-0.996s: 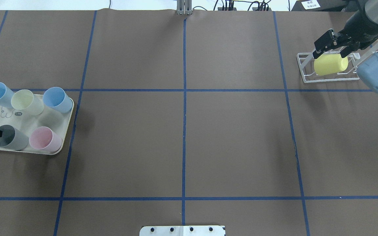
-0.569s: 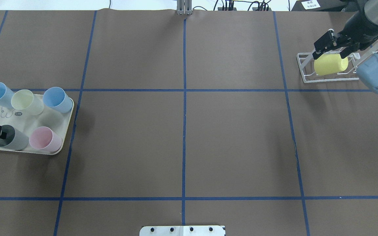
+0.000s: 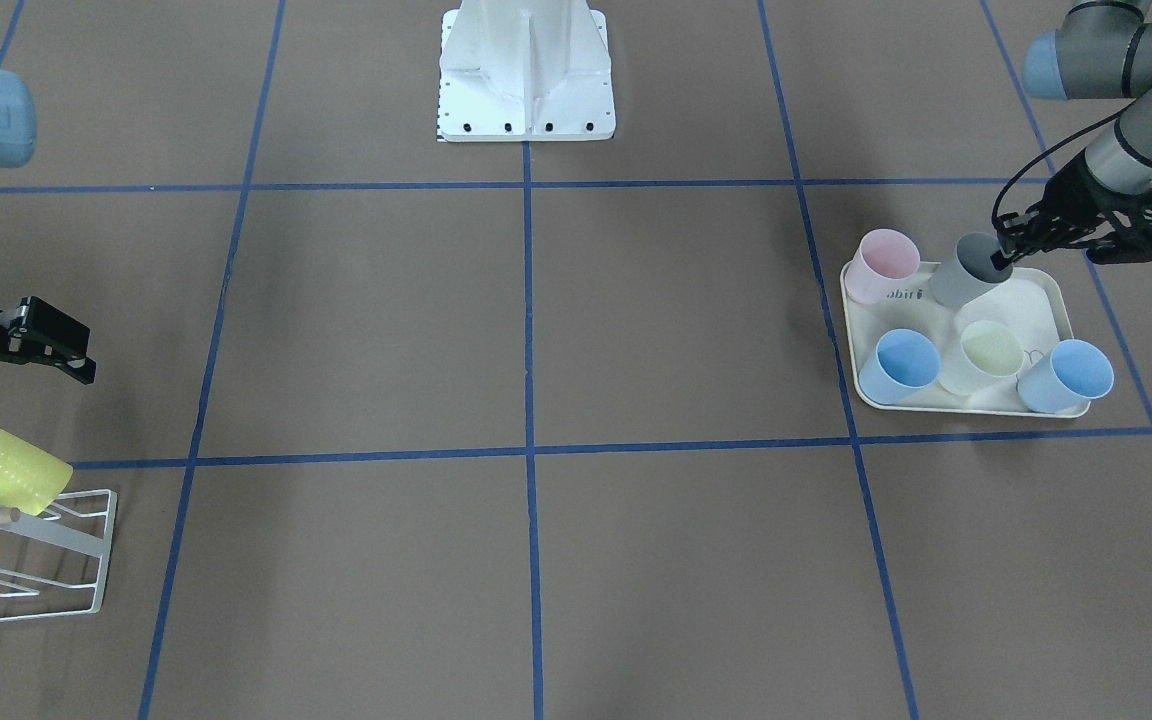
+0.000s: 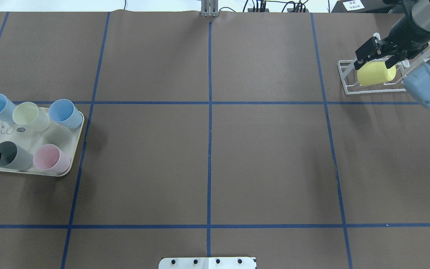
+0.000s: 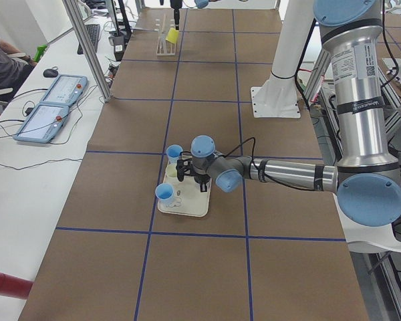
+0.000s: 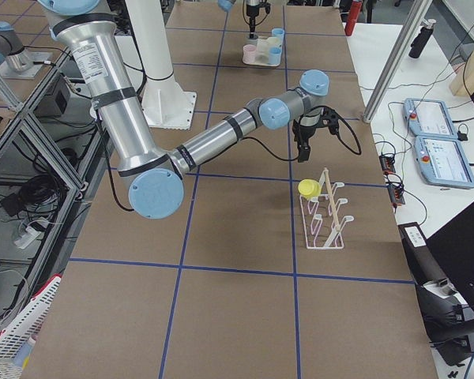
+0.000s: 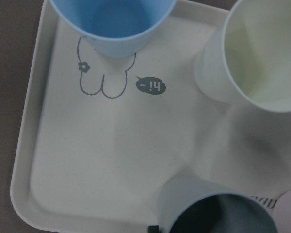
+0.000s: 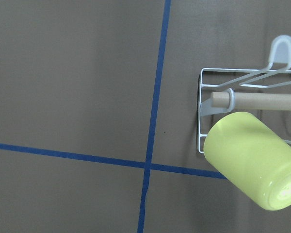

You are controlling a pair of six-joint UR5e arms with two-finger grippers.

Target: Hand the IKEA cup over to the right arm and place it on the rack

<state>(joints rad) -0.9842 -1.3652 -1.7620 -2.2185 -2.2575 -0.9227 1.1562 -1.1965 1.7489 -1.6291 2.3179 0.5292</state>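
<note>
In the last second your right jaws held still above the yellow cup (image 4: 375, 73). The cup stayed put, hung mouth-down and tilted on the rack (image 8: 262, 101). Those jaws stood wide and empty, with the cup below them and clear of both fingers, so I judged that 1 cup was delivered and released.

Meanwhile your left jaws eased back across the mouth of the dark grey cup (image 3: 971, 275) toward its outer rim. By my reading that was the next cup to hand over. It stood on the tray (image 3: 1041, 300) on the tabletop (image 4: 267, 160), directly under the tips of the left jaws and touching them. Those jaws were pinched on the rim. The pink cup (image 3: 884, 262) stood just beside the grey cup, on the side away from the jaws.
</note>
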